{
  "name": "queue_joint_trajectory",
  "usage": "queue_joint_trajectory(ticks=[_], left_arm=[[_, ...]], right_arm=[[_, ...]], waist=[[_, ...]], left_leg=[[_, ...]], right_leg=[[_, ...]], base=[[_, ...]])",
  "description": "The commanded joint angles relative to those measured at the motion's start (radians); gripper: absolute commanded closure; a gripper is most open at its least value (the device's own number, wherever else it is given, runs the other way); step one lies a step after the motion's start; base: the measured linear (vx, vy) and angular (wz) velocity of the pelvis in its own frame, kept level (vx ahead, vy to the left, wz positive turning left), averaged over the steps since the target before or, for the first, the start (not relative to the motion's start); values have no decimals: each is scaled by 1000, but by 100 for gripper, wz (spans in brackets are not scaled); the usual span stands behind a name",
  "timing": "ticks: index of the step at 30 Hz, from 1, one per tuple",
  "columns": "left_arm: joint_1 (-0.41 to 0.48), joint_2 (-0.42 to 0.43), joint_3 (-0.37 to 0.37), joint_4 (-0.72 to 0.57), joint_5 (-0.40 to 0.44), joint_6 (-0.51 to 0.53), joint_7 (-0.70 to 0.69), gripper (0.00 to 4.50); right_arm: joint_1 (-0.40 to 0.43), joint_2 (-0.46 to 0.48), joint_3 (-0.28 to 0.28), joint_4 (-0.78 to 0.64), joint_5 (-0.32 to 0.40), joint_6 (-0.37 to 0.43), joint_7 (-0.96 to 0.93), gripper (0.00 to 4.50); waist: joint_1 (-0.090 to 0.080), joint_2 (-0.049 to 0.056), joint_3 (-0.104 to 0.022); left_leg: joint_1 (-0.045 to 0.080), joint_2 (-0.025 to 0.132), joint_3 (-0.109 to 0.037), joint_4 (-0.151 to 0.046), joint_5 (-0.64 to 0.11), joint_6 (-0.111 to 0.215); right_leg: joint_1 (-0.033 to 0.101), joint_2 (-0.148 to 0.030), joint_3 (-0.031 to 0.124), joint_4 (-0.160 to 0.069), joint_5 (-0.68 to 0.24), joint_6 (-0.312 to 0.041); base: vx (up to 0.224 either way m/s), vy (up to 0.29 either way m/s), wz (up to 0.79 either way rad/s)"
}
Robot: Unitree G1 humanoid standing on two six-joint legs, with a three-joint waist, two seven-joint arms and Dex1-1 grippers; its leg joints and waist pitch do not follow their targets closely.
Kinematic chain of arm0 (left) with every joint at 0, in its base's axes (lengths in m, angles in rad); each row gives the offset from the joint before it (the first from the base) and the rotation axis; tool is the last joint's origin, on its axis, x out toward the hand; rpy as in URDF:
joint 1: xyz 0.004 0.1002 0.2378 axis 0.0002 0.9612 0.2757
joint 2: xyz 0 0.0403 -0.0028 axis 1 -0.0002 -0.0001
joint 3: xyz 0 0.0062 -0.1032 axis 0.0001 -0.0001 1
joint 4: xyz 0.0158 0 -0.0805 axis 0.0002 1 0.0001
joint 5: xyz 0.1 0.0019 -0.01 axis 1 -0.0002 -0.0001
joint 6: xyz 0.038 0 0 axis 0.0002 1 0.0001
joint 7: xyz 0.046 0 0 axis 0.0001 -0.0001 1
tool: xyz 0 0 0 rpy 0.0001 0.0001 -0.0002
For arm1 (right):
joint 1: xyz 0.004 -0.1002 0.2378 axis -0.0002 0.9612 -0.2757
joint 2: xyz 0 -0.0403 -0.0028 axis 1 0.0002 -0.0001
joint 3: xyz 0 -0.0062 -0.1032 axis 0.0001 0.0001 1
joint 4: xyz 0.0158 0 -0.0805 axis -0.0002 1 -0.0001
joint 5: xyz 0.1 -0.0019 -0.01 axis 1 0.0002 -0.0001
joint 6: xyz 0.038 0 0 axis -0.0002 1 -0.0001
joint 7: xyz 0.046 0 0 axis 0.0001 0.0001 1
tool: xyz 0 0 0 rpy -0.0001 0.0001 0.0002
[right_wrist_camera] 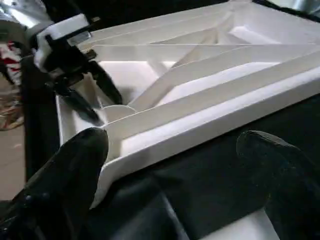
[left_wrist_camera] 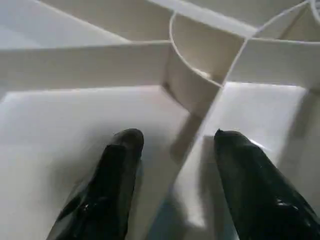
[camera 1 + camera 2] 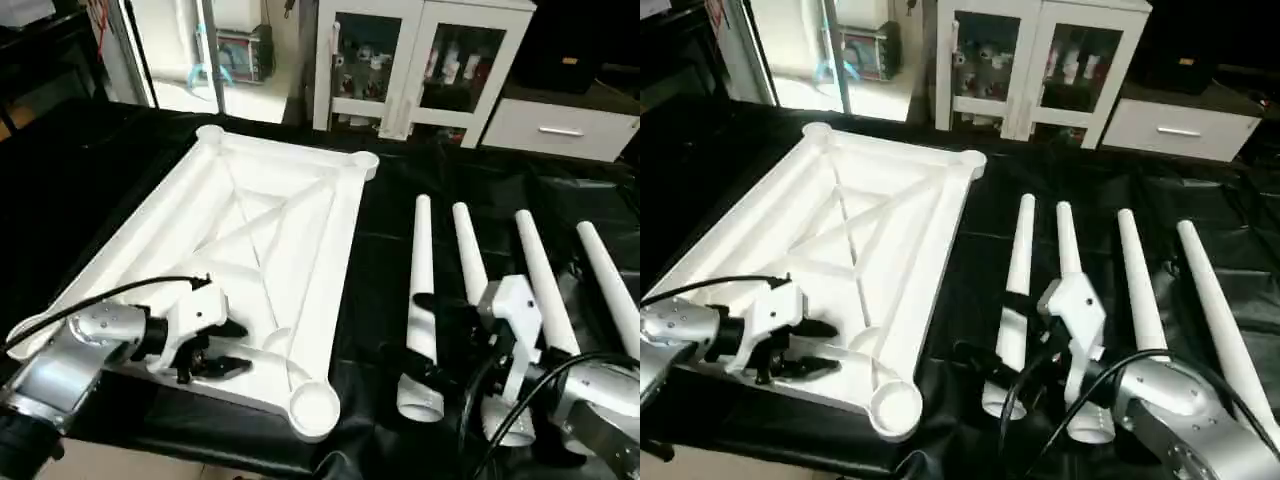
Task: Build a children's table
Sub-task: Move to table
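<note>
Left eye view: the left gripper [image 3: 222,348] hangs open over the near edge of the top [image 3: 262,250], fingers [image 2: 115,175] straddling a rib. Right of the top, the right gripper [image 1: 175,170] gapes over the nearest leg [image 3: 421,300]. Three more legs [image 3: 535,280] lie beyond, all on black cloth [image 3: 380,200].

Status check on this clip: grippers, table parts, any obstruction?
Left gripper jaws open over upturned table top. Right gripper jaws open at leftmost leg. Four legs loose, none fitted. No obstruction seen.
</note>
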Motion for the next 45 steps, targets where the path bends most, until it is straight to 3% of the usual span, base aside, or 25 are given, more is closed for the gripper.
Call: queue_joint_trajectory(ticks=[1,5,9,10,11,12,13,18,22,28,30,33,34,38,39,43,45], left_arm=[[8,7,-21,8,21,-3,2,217],[4,-4,-26,0,36,6,9,251],[3,-13,-41,-18,56,14,13,286],[-5,-38,-44,-16,64,15,40,295],[-5,-38,-44,-16,64,15,40,299],[-12,-52,-52,-18,77,21,58,304],[-15,-59,-59,-17,89,18,66,316],[-58,-110,-77,42,165,-5,149,355],[-80,-130,-71,64,182,17,188,382],[-144,-135,-53,173,239,-57,256,399],[-162,-126,-49,225,261,-114,280,403],[-167,-117,-49,245,269,-173,283,417],[-167,-114,-32,261,235,-227,247,420],[-162,-115,-14,274,183,-269,181,439],[-158,-114,-12,273,170,-284,156,443],[-139,-105,-23,272,142,-362,94,447],[-133,-106,-28,266,134,-389,78,447]], right_arm=[[4,-17,13,4,-16,19,-6,0],[27,-56,4,-22,21,64,21,0],[45,-98,11,-30,16,80,53,0],[45,-95,25,-30,47,98,76,0],[45,-95,25,-30,47,98,76,0],[47,-101,40,-29,46,96,89,0],[49,-102,47,-24,33,90,86,0],[42,-88,49,-22,12,87,45,0],[42,-80,34,-21,6,81,31,0],[20,-54,18,7,-24,69,-26,0],[9,-52,13,27,-38,57,-38,0],[-1,-49,12,35,-51,53,-51,0],[-14,-46,12,46,-58,52,-59,0],[-22,-45,12,54,-60,55,-58,0],[-22,-45,14,55,-63,54,-56,0],[-25,-46,20,66,-73,45,-53,0],[-26,-46,21,68,-75,43,-52,0]], waist=[[-2,7,-37],[-2,13,-37],[-1,8,-34],[2,31,-34],[1,20,-32],[2,26,-34],[1,19,-34],[6,28,-36],[5,21,-36],[-3,17,-35],[-11,9,-38],[-17,13,-40],[-19,2,-40],[-15,7,-44],[-15,3,-48],[-16,-8,-60],[-13,-10,-54]], left_leg=[[0,85,-28,-110,-169,-1],[-1,85,-29,-109,-159,2],[-3,85,-28,-110,-173,7],[-1,84,-30,-109,-190,2],[-3,87,-31,-111,-200,2],[-2,86,-32,-110,-201,0],[-3,86,-30,-109,-191,5],[-5,83,-27,-107,-157,12],[-7,82,-28,-108,-157,19],[-10,80,-31,-111,-159,19],[-14,78,-30,-110,-137,26],[-14,79,-30,-107,-121,34],[-15,78,-28,-106,-114,40],[-12,81,-25,-103,-56,55],[-11,82,-25,-99,-8,68],[-19,78,-23,-86,111,126],[-18,80,-19,-86,94,149]], right_leg=[[25,-96,59,-75,-150,-219],[27,-97,60,-75,-127,-217],[30,-100,61,-80,-162,-213],[27,-101,62,-83,-179,-216],[29,-100,62,-85,-186,-219],[29,-100,62,-84,-187,-221],[31,-100,63,-84,-181,-222],[31,-101,65,-90,-214,-208],[30,-100,64,-95,-266,-187],[26,-98,62,-100,-320,-153],[29,-97,60,-96,-278,-159],[30,-98,60,-92,-230,-172],[31,-98,60,-93,-223,-173],[30,-101,59,-81,-140,-198],[31,-99,57,-70,-41,-216],[37,-98,53,-47,162,-247],[34,-101,52,-51,139,-257]], base=[[0,0,0],[0,0,0],[0,0,0],[0,0,0],[0,0,0],[0,0,0],[0,0,0],[0,0,0],[0,0,0],[0,0,0],[0,0,0],[0,0,0],[0,0,0],[0,0,0],[0,0,0],[0,0,0],[0,0,0]])
